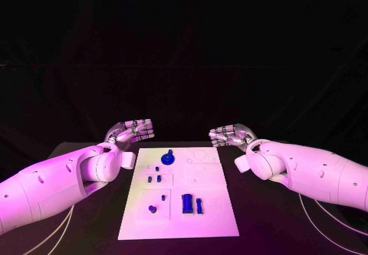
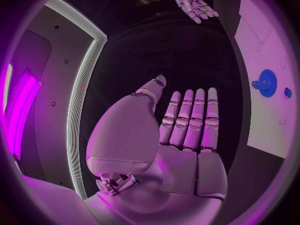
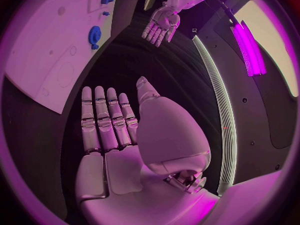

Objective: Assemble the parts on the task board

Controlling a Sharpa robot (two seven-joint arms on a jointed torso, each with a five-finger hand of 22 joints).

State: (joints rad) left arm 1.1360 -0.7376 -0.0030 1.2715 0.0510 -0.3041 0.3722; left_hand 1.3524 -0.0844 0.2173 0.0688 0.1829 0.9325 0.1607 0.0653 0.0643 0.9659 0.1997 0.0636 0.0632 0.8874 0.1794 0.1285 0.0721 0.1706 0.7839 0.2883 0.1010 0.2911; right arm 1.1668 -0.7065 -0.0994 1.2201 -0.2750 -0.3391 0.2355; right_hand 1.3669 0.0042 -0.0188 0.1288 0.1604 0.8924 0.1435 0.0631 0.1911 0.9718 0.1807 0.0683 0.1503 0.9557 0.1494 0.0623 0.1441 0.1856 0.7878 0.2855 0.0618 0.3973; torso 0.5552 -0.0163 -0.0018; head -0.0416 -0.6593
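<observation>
While both hands are held flat and empty above the far end of the desk, nothing on the task board is touched. The left hand and the right hand are seen with fingers straight and side by side, palms towards the robot, gripping nothing. The board is a long, matte white plate whose long axis runs away from the robot; it lies between the two hands and nearer the robot than either. The toothed blue gear is placed at the board's far end, below and inward of the left hand — this hand is judged the nearer one. Farther back towards the robot are found a blocky blue piece and a slim blue pin (both apparently hard, smooth plastic).
</observation>
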